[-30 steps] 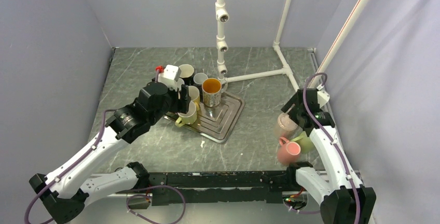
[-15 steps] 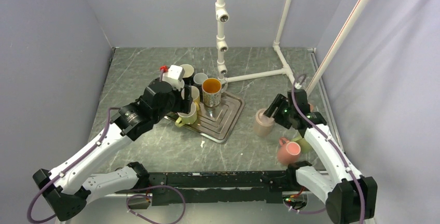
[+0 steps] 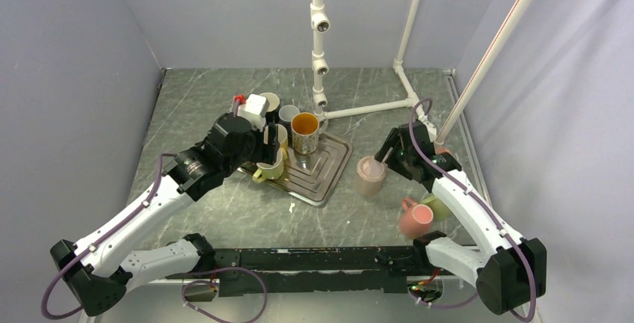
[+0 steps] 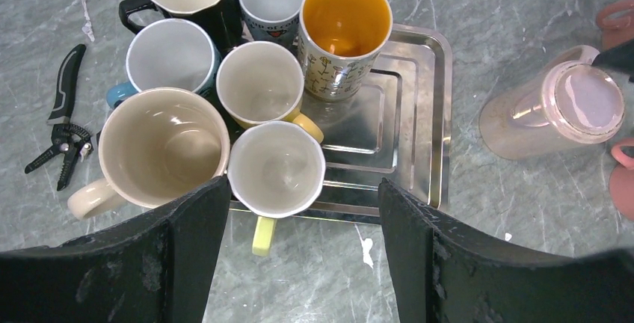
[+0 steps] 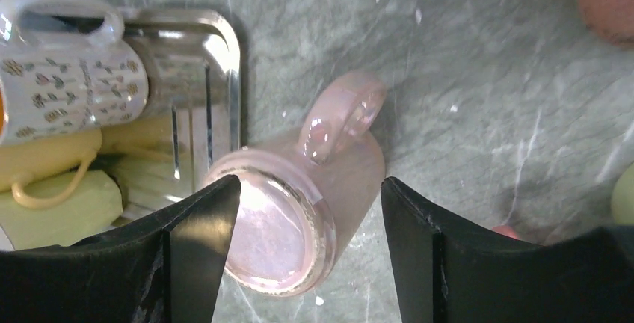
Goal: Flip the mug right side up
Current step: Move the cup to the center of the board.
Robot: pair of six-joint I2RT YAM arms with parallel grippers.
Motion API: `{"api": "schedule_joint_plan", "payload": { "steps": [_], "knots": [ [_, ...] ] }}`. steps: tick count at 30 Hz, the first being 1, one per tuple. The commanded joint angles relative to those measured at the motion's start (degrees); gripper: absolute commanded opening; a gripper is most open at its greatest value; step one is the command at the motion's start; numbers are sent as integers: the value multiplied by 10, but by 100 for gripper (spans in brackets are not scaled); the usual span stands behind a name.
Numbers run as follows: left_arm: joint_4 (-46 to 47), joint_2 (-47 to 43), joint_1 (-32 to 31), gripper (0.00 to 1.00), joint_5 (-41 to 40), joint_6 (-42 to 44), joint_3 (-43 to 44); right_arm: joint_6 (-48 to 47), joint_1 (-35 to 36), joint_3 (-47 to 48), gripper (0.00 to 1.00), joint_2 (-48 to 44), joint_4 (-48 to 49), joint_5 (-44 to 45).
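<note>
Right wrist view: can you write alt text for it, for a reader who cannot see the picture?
A pink see-through mug sits tilted between the two black fingers of the right tool, handle up in the picture, on a grey marbled table; whether it is gripped is unclear. To the left are a metal tray, a patterned mug and yellow mugs.
</note>
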Motion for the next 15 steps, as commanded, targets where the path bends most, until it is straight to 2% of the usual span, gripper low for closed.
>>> {"api": "schedule_joint_plan", "payload": {
  "steps": [1, 4, 8, 10, 15],
  "knots": [
    [2, 2, 1, 77, 12, -4, 12, -22, -1, 47, 73, -6, 6, 90],
    [10, 2, 1, 77, 16, -3, 9, -12, -3, 61, 70, 20, 10, 152],
    [7, 9, 1, 77, 12, -2, 10, -8, -4, 81, 68, 84, 9, 194],
    [2, 13, 2, 77, 8, -2, 11, -32, -6, 80, 65, 105, 26, 178],
    [8, 14, 1, 77, 11, -3, 6, -114, -9, 58, 55, 123, 51, 58]
  ]
}}
